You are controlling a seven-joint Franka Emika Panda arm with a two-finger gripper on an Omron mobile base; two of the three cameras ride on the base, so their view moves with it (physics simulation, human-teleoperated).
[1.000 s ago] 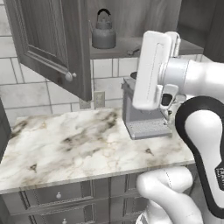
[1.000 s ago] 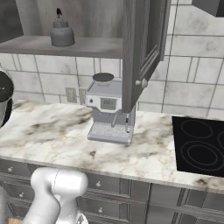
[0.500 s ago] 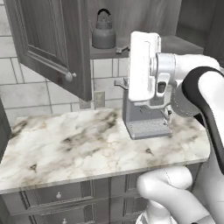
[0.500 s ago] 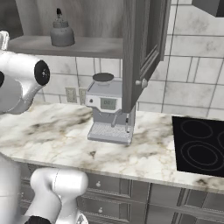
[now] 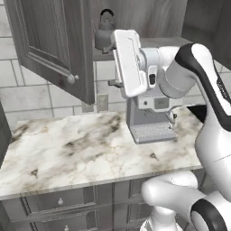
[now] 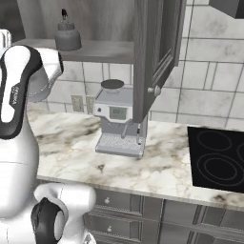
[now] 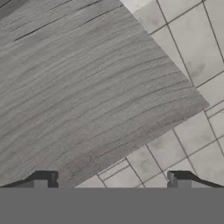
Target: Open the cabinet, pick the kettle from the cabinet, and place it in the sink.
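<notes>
Kettle (image 5: pixel 105 32) on open cabinet (image 5: pixel 54 43) shelf, untouched; arm swung up left in the last second, end effector (image 7: pixel 111 181) fingers apart, empty, reach beginning.

White rounded arm links, dark glossy joints, flat white rectangular forearm casing, small dark button

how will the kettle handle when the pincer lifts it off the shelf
The kettle looks like rigid metal, so it should not flex. Its thin arched handle may let the body swing or tilt if gripped there. The rounded, smooth body could slip in a side grasp. It stands on a flat base, so rolling seems unlikely.
</notes>
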